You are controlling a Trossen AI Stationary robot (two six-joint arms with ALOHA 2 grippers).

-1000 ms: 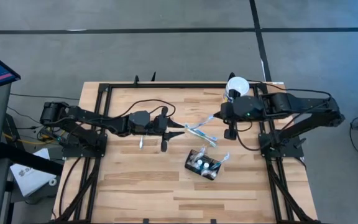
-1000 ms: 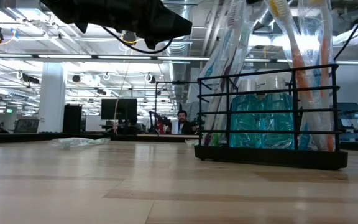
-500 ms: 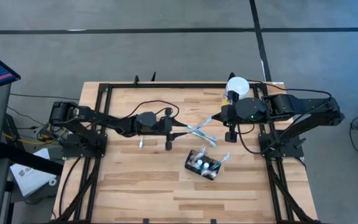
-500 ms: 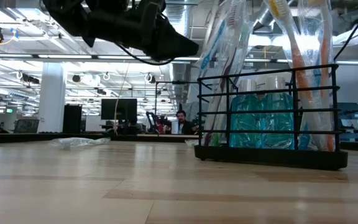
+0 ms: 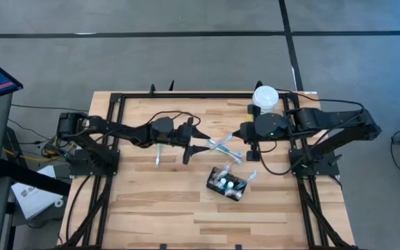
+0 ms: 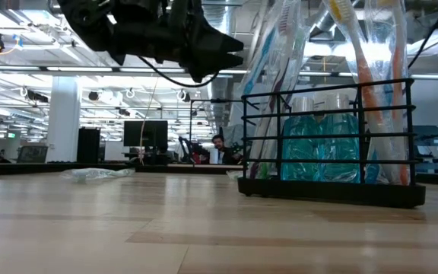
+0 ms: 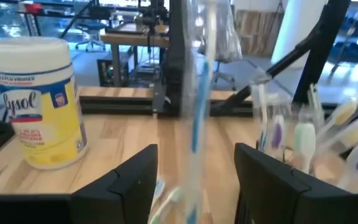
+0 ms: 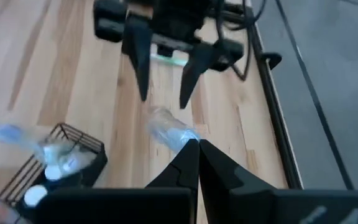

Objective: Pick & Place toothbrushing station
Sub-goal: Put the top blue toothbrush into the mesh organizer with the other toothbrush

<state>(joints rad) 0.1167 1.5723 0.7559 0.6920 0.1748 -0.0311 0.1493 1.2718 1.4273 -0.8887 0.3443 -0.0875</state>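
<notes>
My right pincer point(image 8: 193, 144): fingers pressed together, clamped on a wrapped toothbrush point(image 5: 222, 146).
My left pincer point(image 5: 198, 141): fingers spread apart, the wrapped toothbrush between them, nothing gripped.
Toothbrushing station point(image 5: 228, 183): black wire holder standing on the desk point(image 5: 151, 208), near both pincers.
Wipes tub point(image 7: 37, 102): at the desk's far edge.
</notes>
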